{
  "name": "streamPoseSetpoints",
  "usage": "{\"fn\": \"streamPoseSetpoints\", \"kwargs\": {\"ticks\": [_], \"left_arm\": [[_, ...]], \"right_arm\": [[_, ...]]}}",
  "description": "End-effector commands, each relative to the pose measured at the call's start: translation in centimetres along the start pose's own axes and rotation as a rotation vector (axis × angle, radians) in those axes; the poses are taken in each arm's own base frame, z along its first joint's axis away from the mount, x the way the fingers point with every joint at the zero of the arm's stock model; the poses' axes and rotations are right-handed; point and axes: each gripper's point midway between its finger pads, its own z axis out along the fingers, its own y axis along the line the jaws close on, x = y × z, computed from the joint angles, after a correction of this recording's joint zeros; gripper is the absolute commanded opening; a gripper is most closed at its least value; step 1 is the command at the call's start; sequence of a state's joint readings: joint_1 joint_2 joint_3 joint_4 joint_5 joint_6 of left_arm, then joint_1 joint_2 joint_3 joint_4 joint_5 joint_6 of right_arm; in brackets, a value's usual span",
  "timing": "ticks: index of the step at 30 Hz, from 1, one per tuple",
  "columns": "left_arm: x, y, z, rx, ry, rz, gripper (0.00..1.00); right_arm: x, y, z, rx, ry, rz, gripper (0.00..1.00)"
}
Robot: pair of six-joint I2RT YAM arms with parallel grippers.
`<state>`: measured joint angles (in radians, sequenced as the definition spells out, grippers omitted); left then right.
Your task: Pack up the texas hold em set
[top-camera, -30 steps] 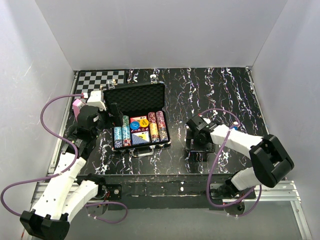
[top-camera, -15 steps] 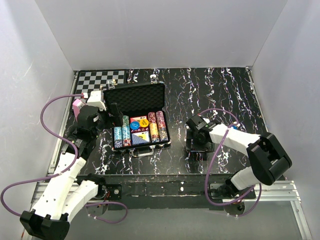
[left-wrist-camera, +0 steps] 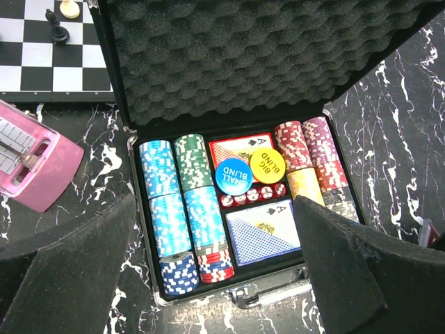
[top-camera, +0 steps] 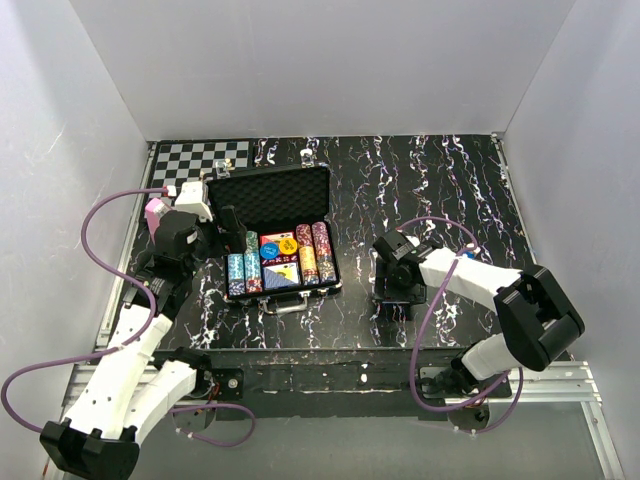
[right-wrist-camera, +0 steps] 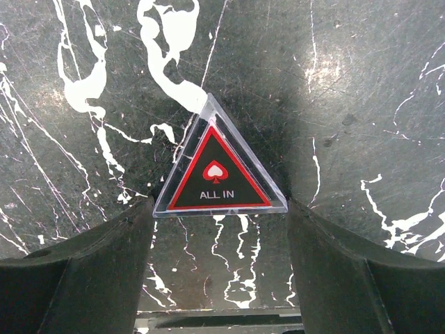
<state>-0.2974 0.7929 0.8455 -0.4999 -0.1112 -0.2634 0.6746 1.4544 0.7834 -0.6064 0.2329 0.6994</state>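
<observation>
The texas hold em set's black case [top-camera: 270,190] lies open mid-table, foam lid [left-wrist-camera: 243,56] up. Chip rows [left-wrist-camera: 177,202], red and blue card decks [left-wrist-camera: 268,233], red dice and two round blind buttons [left-wrist-camera: 233,174] fill it. My left gripper [top-camera: 225,228] hovers open at the case's left; in the left wrist view [left-wrist-camera: 214,209] it holds nothing. To the right of the case, my right gripper [top-camera: 395,290] points down at the table. A clear triangular "ALL IN" token [right-wrist-camera: 218,177] lies flat there. My right gripper [right-wrist-camera: 220,207] has both fingers against its two base corners.
A black-and-white chessboard [top-camera: 200,157] with two pieces [left-wrist-camera: 57,28] lies at the back left. A pink object [left-wrist-camera: 35,167] sits left of the case beside my left arm. White walls enclose the black marbled table [top-camera: 450,190]. The table's near edge shows just below the token.
The right gripper's jaws have narrowed onto the triangular token, and that wrist has stayed in place. The left arm and the case have not moved.
</observation>
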Motion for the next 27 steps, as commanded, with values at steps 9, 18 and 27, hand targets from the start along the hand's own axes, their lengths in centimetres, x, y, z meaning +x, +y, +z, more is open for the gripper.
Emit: {"fn": "streamPoseSetpoints", "kwargs": {"ticks": [9, 18, 27], "left_arm": [[2.0, -3.5, 1.3, 0.154, 0.106, -0.144, 0.98], [5.1, -6.7, 1.6, 0.285, 0.277, -0.33, 0.98], [4.6, -4.6, 1.6, 0.177, 0.259, -0.236, 0.98]], "right_arm": [[-2.0, 1.8, -4.0, -0.025, -0.1, -0.072, 0.6], [-3.3, 5.4, -7.3, -0.128, -0.187, -0.124, 0.59], [-4.1, 13.0, -9.0, -0.243, -0.168, -0.203, 0.59]]}}
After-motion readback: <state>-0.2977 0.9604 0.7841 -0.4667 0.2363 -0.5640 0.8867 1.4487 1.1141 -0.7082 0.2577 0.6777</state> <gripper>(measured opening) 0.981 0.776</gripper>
